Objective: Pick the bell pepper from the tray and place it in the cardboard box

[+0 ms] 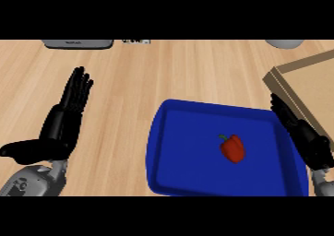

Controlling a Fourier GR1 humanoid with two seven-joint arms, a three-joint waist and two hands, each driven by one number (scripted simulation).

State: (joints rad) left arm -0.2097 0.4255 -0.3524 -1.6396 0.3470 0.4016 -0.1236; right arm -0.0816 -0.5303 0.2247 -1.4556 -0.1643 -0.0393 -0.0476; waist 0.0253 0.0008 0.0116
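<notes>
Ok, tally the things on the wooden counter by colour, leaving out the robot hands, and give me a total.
Red: 1, the red bell pepper
Blue: 1, the blue rectangular tray
Brown: 1, the brown cardboard box
Grey: 2, the flat grey object and the rounded grey object, both cut off at the far edge
Black: 1, the small dark item with light markings at the far edge
Total: 6

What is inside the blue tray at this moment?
Only a red bell pepper lies inside the blue tray, right of its centre. The right hand covers part of the tray's right rim, hiding that edge.
</notes>
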